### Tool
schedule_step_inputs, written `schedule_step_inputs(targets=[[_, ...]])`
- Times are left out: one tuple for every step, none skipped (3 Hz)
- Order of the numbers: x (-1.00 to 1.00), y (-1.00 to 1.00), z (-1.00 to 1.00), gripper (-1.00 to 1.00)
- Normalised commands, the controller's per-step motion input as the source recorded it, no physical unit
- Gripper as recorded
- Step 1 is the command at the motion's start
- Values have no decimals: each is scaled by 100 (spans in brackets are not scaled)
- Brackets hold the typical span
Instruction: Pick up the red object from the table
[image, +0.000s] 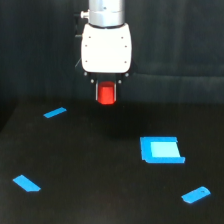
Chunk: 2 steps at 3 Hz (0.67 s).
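The red object (105, 94) is a small bright red block held between the fingers of my gripper (106, 93), which hangs from a white housing at the top middle of the exterior view. The gripper is shut on the red object, and both appear lifted above the matte black table (100, 165). Thin dark fingers (96, 91) flank the block on either side. Its top edge is tucked under the gripper body.
A blue square (161, 149) lies on the table at the exterior view's right. Flat blue pieces lie at the far left (55, 112), the near left (27, 183) and the near right (196, 194). A dark backdrop rises behind the table.
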Motion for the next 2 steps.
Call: schedule_step_inputs(targets=[[7,0,10,-89],[8,-8,13,-94]])
